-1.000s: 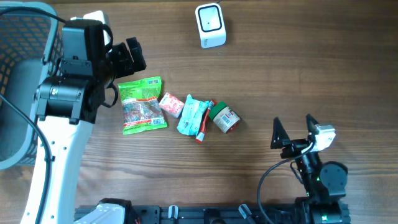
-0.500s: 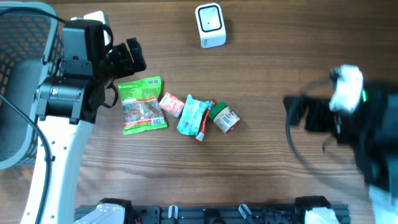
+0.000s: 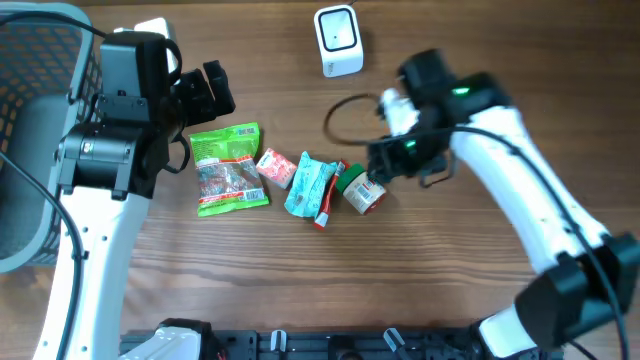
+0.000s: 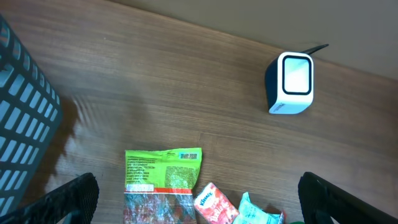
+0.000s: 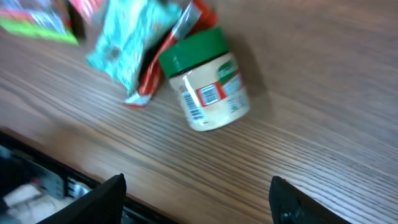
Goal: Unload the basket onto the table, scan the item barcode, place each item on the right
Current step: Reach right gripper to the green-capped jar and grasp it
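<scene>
Jar (image 5: 208, 93) lies sideways, barcode up, so right gripper (image 5: 196, 199) hangs over it, jaws apart, empty, probably lining up a grab; left gripper (image 4: 199, 205) wide open, empty.

Brown wood-grain table (image 3: 250, 40) fills view; grey mesh basket (image 3: 40, 50) at left edge; light even

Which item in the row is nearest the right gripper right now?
The green-lidded jar, lying on its side at the row's right end, barcode showing. The right gripper hangs open above it; the teal packet and green packet lie further left.
</scene>
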### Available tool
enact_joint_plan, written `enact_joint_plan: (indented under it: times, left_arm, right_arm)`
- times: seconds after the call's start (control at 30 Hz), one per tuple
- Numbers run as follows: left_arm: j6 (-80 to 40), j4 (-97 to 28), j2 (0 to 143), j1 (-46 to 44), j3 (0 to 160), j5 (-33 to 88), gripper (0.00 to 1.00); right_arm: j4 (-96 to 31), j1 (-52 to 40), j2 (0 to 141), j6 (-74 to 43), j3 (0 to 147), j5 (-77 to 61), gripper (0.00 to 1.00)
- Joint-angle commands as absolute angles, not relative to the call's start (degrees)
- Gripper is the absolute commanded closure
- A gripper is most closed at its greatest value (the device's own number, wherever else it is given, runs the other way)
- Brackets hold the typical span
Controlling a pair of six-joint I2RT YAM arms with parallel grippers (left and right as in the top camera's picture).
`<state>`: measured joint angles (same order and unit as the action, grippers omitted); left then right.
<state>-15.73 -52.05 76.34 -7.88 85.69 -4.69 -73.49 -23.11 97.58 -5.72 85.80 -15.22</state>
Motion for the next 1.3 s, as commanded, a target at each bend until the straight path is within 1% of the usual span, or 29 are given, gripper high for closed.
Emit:
enact_joint_plan:
  times: [0.0,0.1,0.23,0.6,0.97,1.07,1.27]
  left_arm:
    - [-15.00,-51.94,76.29,-7.99,85.95,-5.21,0.00]
    - [-15.00,-51.94,76.29,-7.99,85.95,-5.19,0.00]
    - [-15.00,-51.94,76.29,-7.99,85.95,-5.19,0.00]
    - [-15.00,-51.94,76.29,-7.99,85.95,-5.19,0.00]
    - [-15.00,-51.94,76.29,-7.99,85.95,-5.21,0.00]
    - [-15.00,-51.94,76.29,-7.99,85.95,-5.19,0.00]
    - [-15.00,-51.94,76.29,-7.99,85.95,-5.21,0.00]
  right_arm:
    - [-71.92,-28.58,101.38,-7.73,84.62,-1.56,0.24]
    - [-69.08,-31.18,104.42,-7.70,84.62,0.05,0.23]
    - [-66.02,-31.92,107.35,-9.45,84.62,0.03,0.23]
    - [-65.21,-31.92,107.61,-9.37,84.62,0.05,0.16]
    - [-64.34,-31.92,107.70,-9.39,84.60,-0.27,0.15]
    - [-63.57,-31.94,107.70,-8.95,84.62,-3.18,0.15]
    - [-63.33,-31.99,107.70,-8.93,84.60,-3.22,0.14]
